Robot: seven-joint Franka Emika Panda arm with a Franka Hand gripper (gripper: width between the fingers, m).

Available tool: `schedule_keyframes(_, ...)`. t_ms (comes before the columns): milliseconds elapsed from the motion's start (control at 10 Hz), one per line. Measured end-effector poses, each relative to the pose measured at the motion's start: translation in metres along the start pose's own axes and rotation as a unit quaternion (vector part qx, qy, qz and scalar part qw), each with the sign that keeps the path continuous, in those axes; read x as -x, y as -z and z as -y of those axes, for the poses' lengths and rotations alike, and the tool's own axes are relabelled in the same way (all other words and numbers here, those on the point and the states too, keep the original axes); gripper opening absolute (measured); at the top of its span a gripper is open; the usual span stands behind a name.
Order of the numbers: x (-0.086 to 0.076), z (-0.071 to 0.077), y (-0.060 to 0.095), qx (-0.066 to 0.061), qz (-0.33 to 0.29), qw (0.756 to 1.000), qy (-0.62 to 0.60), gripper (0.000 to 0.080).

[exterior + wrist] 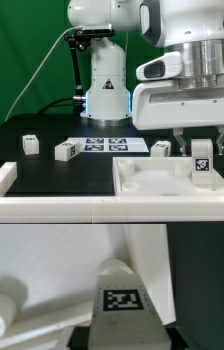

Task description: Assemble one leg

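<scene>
One tagged leg (201,166), lower right, pinched between closed-in gripper (201,152) fingers, over rimmed white board (140,182); spare legs (67,150) mid-left.

The marker board (112,145) lies on the table (60,185) before the arm's base (105,90). To the exterior view's left of it sit two legs: the near leg (67,151) just beside it, the far leg (30,145) farther out. A third leg (160,149) sits at its other end, behind the tray (135,172), which lies nearest the camera. The gripper (200,152) holds a fourth leg (201,165) above the tray's right part (touching or not, cannot tell); the wrist view has the fourth leg (122,303) over the tray (60,258)
</scene>
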State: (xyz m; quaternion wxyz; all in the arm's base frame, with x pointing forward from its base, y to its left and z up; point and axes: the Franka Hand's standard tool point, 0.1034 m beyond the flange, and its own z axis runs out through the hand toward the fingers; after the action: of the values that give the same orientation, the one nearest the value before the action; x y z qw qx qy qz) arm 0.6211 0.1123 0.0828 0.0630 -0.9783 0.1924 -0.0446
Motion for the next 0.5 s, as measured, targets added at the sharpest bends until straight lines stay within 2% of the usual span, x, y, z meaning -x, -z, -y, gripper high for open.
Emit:
schedule_keyframes(200,-0.0015,-0.0003,-0.0002,0.001,-0.010,0.991,-0.135,0.0292)
schedule_keyframes(500,0.0049,0.0056,-0.0018,0.009,-0.010,0.953,-0.302,0.0292)
